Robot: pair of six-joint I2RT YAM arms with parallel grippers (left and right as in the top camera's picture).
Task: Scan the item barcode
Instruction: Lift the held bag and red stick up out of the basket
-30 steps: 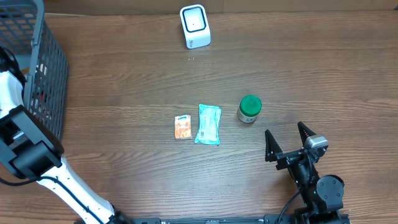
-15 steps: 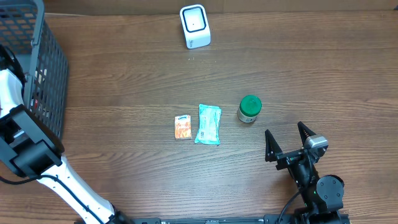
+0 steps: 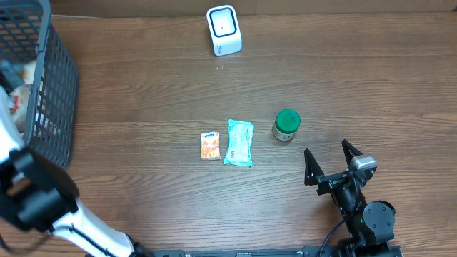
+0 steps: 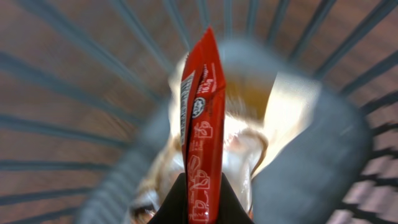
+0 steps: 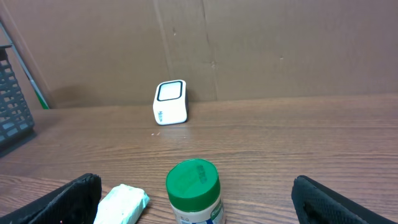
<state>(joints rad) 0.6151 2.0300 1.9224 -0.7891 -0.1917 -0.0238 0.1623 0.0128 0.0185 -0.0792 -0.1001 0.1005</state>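
Observation:
In the left wrist view my left gripper (image 4: 203, 186) is shut on a red packet (image 4: 203, 112), which stands up edge-on between the black fingers inside the grey wire basket (image 4: 74, 43). A pale wrapped item lies blurred beneath it. The overhead view shows the left arm (image 3: 32, 193) reaching into the basket (image 3: 43, 78), with its fingers hidden. The white scanner (image 3: 223, 30) stands at the table's far edge and also shows in the right wrist view (image 5: 170, 102). My right gripper (image 3: 332, 168) rests open near the front right, empty, with a green-lidded jar (image 5: 194, 186) ahead of it and to its left.
An orange packet (image 3: 210, 145) and a teal packet (image 3: 239, 142) lie side by side mid-table, with the green-lidded jar (image 3: 286, 124) to their right. A cardboard wall (image 5: 249, 43) backs the table behind the scanner.
The left arm has shifted at the basket and now looks blurred from motion. The right arm and the items on the table have not moved.

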